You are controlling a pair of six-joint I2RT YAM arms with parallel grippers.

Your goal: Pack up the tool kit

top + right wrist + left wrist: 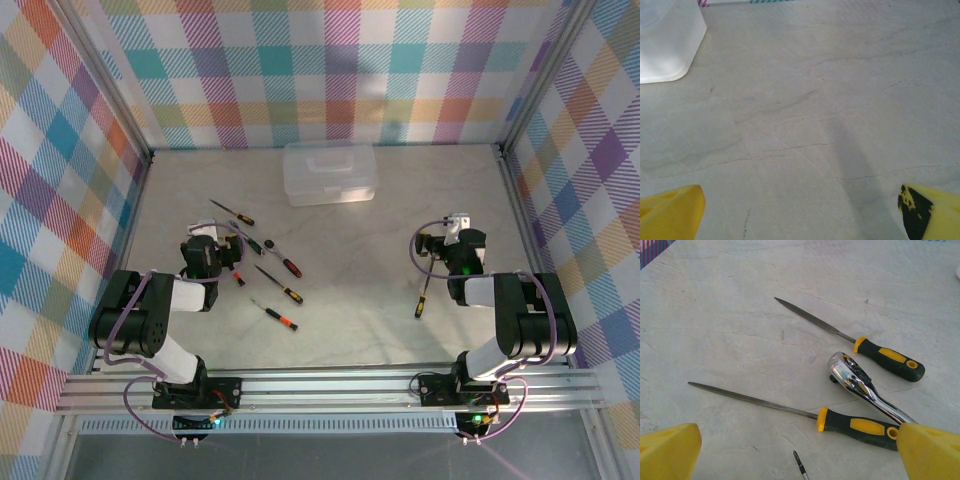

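Observation:
The clear plastic box point(329, 172) of the tool kit stands shut at the back middle; its corner point(665, 40) appears in the right wrist view. Several slim tools lie front left: a file point(232, 212), a red-handled screwdriver point(285, 263), another screwdriver point(280, 285) and a short one point(275, 315). One more screwdriver point(422, 298) lies by the right arm. My left gripper point(203, 242) point(800, 452) is open above two yellow-and-black-handled files point(855, 425) point(890, 357), a chrome ratchet point(855, 377) and a screwdriver tip point(800, 464). My right gripper point(455, 228) point(800, 212) is open over bare table.
The marble-look table point(380, 250) is walled by checked cloth panels with metal posts on three sides. A metal rail point(330, 385) carries both arm bases along the near edge. Free room lies between the tools and the right arm.

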